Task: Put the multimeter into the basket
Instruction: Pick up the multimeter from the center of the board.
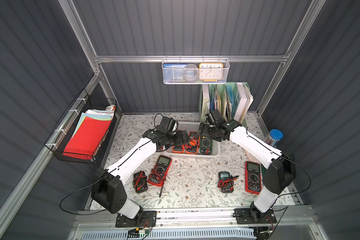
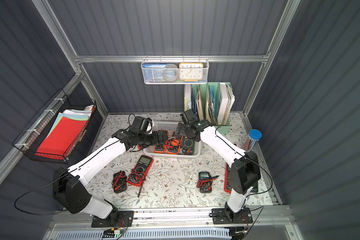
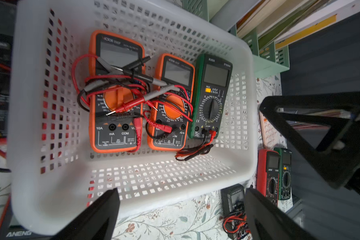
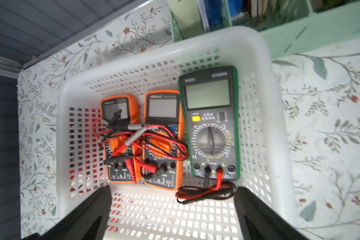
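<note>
Rail point(image 1: 195, 215) edges floral tabletop point(image 1: 193, 187) within grey walls point(image 1: 185, 27); left end effector point(image 3: 179, 192), right end effector point(image 4: 173, 190) close together.

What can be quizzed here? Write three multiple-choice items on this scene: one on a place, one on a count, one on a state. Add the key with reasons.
1. Where in the basket does the green multimeter lie?
A. Between the two orange ones
B. At one end of the row, beside an orange multimeter
C. On top of the others

2. How many multimeters lie in the basket?
A. Two
B. Three
C. Five

3. How do the left gripper and right gripper stand?
A. Both open, holding nothing
B. Left shut on a multimeter
C. Right shut on a test lead

Key: 1 B, both wrist views show it last in the row; 2 B, two orange and one green; 3 A, in each wrist view the jaws stand wide apart with nothing between them.
</note>
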`<state>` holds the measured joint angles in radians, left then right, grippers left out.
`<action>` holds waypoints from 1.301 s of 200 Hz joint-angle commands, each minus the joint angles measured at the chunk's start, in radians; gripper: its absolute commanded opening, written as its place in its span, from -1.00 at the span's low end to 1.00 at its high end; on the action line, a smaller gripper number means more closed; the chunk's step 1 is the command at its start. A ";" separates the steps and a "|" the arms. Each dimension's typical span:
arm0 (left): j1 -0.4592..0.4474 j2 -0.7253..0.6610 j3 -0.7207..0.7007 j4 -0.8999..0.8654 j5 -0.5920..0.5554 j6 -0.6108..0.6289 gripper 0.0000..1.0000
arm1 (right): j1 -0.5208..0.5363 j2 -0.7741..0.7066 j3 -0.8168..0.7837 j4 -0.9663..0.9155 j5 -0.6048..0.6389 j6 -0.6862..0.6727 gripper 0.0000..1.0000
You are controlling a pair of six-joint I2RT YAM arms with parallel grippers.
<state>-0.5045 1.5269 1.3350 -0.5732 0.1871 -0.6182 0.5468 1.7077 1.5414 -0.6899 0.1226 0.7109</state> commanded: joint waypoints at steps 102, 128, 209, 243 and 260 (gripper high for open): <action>-0.137 -0.193 -0.203 -0.013 -0.175 -0.036 0.99 | 0.020 -0.405 -0.430 -0.034 -0.036 0.048 0.96; -0.137 -0.250 -0.204 -0.141 -0.246 0.041 0.99 | 0.046 -0.435 -0.470 -0.018 -0.045 0.079 0.96; -0.135 -0.268 -0.332 -0.277 -0.416 0.166 0.98 | 0.172 -0.404 -0.515 0.113 -0.061 0.161 0.96; -0.128 -0.197 -0.352 -0.315 -0.397 0.193 0.98 | 0.196 -0.376 -0.515 0.163 -0.080 0.171 0.96; -0.108 -0.168 -0.353 -0.320 -0.365 0.208 0.98 | 0.200 -0.366 -0.513 0.177 -0.086 0.171 0.96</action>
<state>-0.6357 1.3254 0.9897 -0.8444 -0.1928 -0.4595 0.7376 1.3277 1.0386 -0.5537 0.0483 0.8661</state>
